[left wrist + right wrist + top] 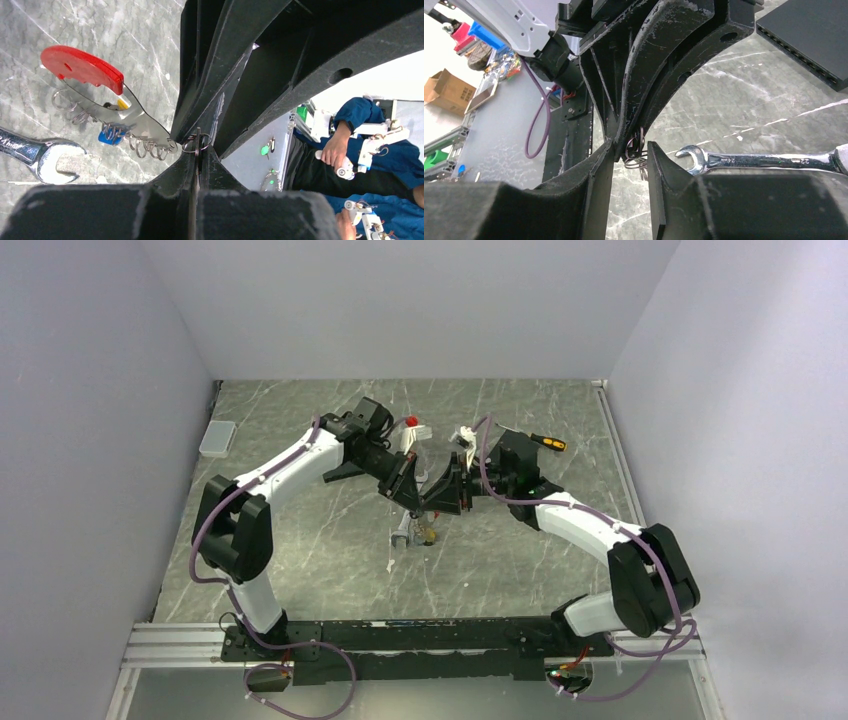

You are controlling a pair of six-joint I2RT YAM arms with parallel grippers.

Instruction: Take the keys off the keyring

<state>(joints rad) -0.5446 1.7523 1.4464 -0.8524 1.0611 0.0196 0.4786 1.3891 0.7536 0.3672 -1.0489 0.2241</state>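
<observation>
Mid-table crowded: left gripper (pixel 408 483) & right gripper (pixel 447 490) meet tip to tip, keyring (pixel 142 122) hanging off them, wrench (pixel 403 530) flat on table (pixel 330 570) just below. Left's jaws pinched on a ring, no gap; right's stand apart w/ rings between. Screwdriver (pixel 547 442) far right, grey pad (pixel 217 438) far left. Near table bare both sides.

The left tool (pixel 198 152) is clamped on a small wire ring (pixel 196 142) at the end of the keyring (pixel 142 122). The keyring's grey metal piece curves left to a red end (pixel 82 65). Small loops (pixel 145 148) line its lower edge, and a blue-headed key (pixel 107 136) sits beneath. The right tool's fingers (pixel 235 75) reach down to the same spot. A wrench (pixel 50 157) lies on the desk (pixel 125 30).
</observation>
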